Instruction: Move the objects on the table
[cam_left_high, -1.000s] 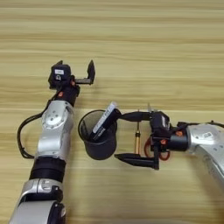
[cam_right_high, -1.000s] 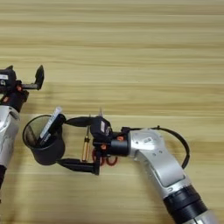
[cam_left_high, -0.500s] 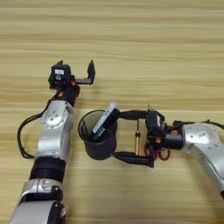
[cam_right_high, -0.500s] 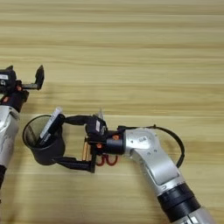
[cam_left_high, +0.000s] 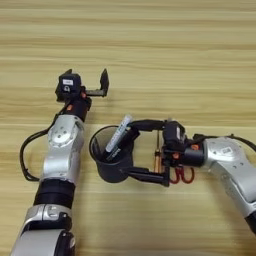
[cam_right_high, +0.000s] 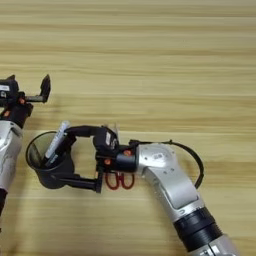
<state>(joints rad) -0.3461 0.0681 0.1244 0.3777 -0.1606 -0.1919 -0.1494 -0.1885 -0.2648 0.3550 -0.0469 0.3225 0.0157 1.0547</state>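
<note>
The black mesh pen cup (cam_left_high: 111, 164) stands upright on the table (cam_left_high: 190, 55), left of centre. A white-barrelled marker (cam_left_high: 119, 134) leans inside it. My right gripper (cam_left_high: 128, 151) is open. Its upper finger reaches over the cup's far rim and its lower finger lies along the cup's near wall, so the cup's right side sits between them. A slim gold pen (cam_left_high: 156, 156) lies on the wood between the fingers, just right of the cup. My left gripper (cam_left_high: 86, 78) is parked open and holds nothing, beyond the cup to the upper left.
My left arm (cam_left_high: 62, 150) runs down the left side, close beside the cup. Red scissor handles lie under the right gripper's body. My right forearm (cam_right_high: 170, 185) comes in from the lower right. Bare wood stretches across the far half.
My right gripper has slid left, so its open fingers now straddle more of the cup. The cup, the marker, the pen and the left arm have stayed put.
</note>
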